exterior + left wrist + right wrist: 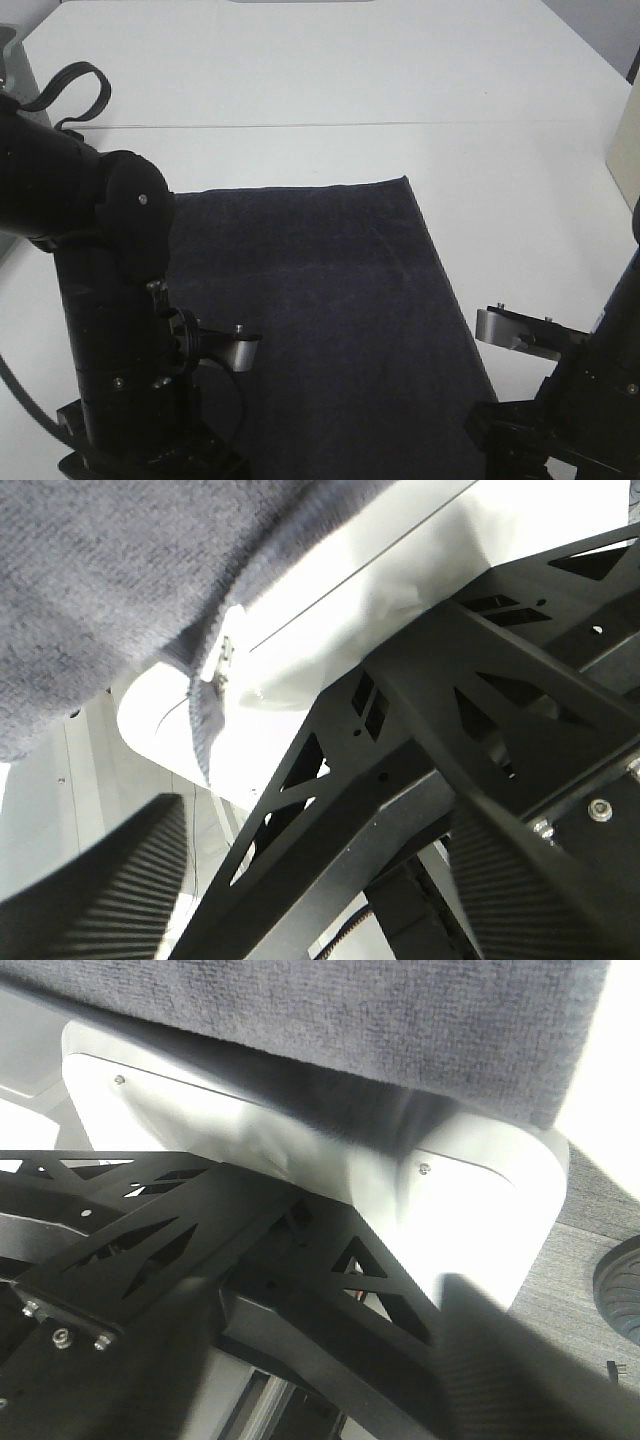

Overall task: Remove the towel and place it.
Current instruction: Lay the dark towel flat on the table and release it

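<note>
The towel is dark navy terry cloth. It lies spread flat on the white table, from the middle to the front edge. In the left wrist view its hemmed corner hangs over the table's rounded edge. In the right wrist view its edge hangs over the table corner. My left gripper is open and empty below the front edge, apart from the towel. My right gripper is also low, with one finger far to one side, holding nothing.
My left arm rises at the front left beside the towel, and my right arm at the front right. A black cable loop sticks up from my left arm. A black metal frame stands at the table's front edge.
</note>
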`<state>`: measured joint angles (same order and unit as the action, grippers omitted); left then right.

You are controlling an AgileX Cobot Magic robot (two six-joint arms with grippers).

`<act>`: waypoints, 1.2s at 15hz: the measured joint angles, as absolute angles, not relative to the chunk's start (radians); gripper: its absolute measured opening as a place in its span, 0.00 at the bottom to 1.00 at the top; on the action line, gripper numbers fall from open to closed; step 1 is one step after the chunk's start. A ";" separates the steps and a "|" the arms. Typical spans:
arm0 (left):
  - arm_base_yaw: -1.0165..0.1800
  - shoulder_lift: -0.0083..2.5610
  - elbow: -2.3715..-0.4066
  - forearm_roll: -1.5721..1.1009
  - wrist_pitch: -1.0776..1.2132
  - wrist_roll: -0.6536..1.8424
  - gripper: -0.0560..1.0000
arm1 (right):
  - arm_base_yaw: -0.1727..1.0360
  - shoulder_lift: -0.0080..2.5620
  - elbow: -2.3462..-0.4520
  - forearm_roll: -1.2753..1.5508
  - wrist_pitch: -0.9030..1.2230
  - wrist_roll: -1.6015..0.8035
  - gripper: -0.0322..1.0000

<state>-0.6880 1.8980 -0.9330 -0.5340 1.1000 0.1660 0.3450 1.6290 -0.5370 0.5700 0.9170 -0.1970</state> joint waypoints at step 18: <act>-0.182 1.898 -1.476 -0.428 1.148 0.212 0.76 | 0.068 1.827 -1.384 0.354 1.002 -0.244 0.71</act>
